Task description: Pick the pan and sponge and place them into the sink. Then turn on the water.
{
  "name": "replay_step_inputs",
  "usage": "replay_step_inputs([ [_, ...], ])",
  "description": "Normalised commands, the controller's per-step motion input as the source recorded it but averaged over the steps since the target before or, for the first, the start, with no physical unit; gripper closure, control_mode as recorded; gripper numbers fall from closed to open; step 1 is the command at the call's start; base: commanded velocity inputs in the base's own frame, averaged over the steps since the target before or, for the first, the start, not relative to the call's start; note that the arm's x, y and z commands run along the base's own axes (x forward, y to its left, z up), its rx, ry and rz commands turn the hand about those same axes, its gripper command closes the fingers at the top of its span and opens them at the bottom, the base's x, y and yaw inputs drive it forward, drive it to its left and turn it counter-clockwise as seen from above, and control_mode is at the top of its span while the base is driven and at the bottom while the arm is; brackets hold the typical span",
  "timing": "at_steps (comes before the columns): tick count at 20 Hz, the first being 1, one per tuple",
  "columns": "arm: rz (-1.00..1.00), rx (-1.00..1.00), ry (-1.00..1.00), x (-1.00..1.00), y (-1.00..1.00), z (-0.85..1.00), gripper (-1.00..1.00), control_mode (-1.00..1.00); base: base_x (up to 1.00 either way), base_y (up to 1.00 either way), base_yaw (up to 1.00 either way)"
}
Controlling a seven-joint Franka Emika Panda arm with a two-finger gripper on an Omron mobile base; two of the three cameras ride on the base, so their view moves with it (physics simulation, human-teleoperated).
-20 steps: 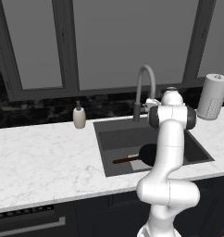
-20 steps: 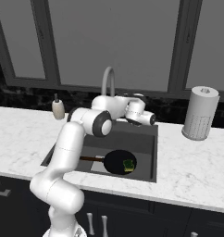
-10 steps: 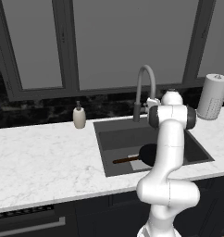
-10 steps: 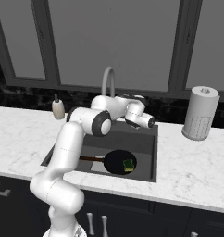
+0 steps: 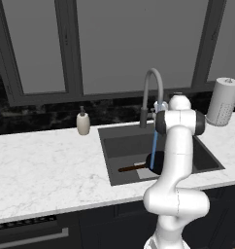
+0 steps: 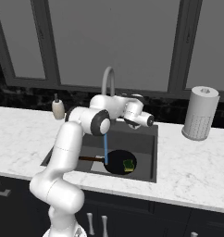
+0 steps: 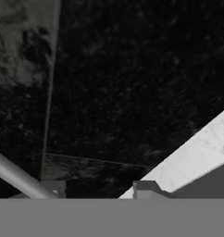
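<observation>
**Water on, pan and sponge in sink**

Sink (image 6: 153,155) set in the white marble counter (image 5: 46,170), below dark windows. Pan (image 6: 117,162) lies flat on the sink floor, its red-brown handle (image 6: 90,159) pointing toward the arm's left. From the left base camera the pan (image 5: 156,163) is half hidden behind the arm, handle (image 5: 132,168) clear. Sponge (image 6: 128,165) sits inside the pan, near its right rim.

Tap (image 5: 152,92) arches up from the back edge of the sink. Water (image 5: 154,144) falls in a thin blue line from the spout to the pan; seen from the right (image 6: 105,148) it lands on the pan's left side, beside the handle root.

Gripper (image 6: 149,121) held out over the back right part of the sink, near the tap base, above the basin. Fingers small and dark here, but the hand camera shows they are apart. Nothing visibly held. The hand camera faces dark speckled wall and a strip of counter (image 7: 197,157).

Soap bottle (image 5: 83,122) stands on the counter left of the sink. Paper towel roll (image 6: 200,113) stands right of it.
</observation>
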Motion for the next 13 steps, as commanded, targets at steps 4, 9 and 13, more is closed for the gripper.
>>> replay_step_inputs([
  [4, -0.03, 0.08, 0.05, 0.00, -0.14, -0.23, 1.00, -1.00, 0.00, 0.00, 0.00],
  [9, 0.00, 0.00, 0.00, 0.00, 0.00, -0.02, 1.00, -1.00, 0.00, 0.00, 0.00],
  [13, 0.00, 0.00, 0.00, 0.00, 0.00, 0.00, 1.00, -1.00, 0.00, 0.00, 0.00],
])
